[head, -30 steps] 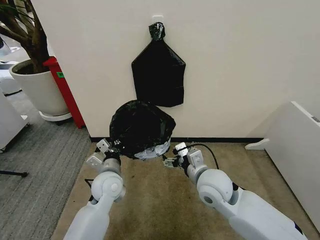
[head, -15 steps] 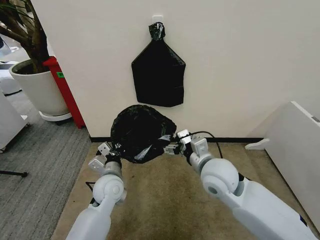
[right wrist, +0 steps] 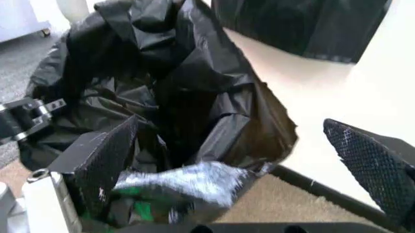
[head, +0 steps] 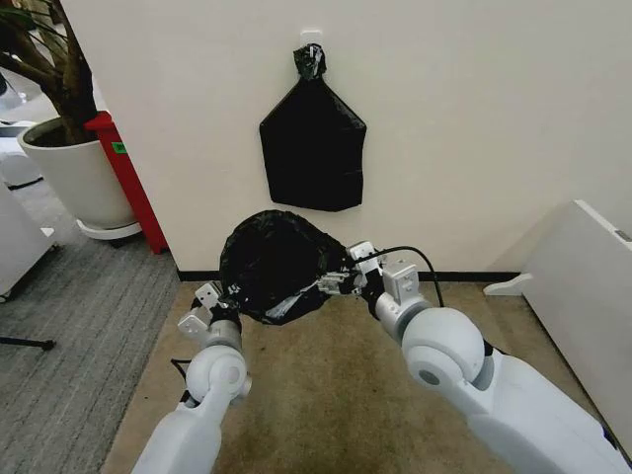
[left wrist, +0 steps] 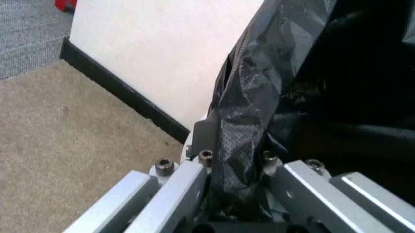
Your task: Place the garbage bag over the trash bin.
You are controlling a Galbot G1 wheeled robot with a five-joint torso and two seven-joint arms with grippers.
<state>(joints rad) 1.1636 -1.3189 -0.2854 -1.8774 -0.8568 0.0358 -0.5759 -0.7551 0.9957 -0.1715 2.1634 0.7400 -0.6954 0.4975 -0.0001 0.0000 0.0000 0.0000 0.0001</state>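
Note:
The garbage bag [head: 276,262] is a glossy, crinkled black mass held up in front of the wall, its mouth spread open and facing me. My left gripper [head: 225,296] is at the bag's lower left edge. In the left wrist view the gripper [left wrist: 236,160] is shut on a fold of the bag [left wrist: 259,97]. My right gripper [head: 334,282] is at the bag's right edge. In the right wrist view it [right wrist: 240,155] stands open, one finger pad [right wrist: 107,155] against the bag [right wrist: 188,87]. The trash bin is hidden.
A flat black bundle [head: 312,138] with a knotted top hangs on the wall above. A large white plant pot [head: 74,173] and a red stand [head: 128,178] are at the left. A white cabinet [head: 592,286] is at the right. Beige carpet lies below.
My right gripper has risen and moved toward the wall along the bag's right edge. The pale patch under the bag still shows. The left gripper has hardly moved.

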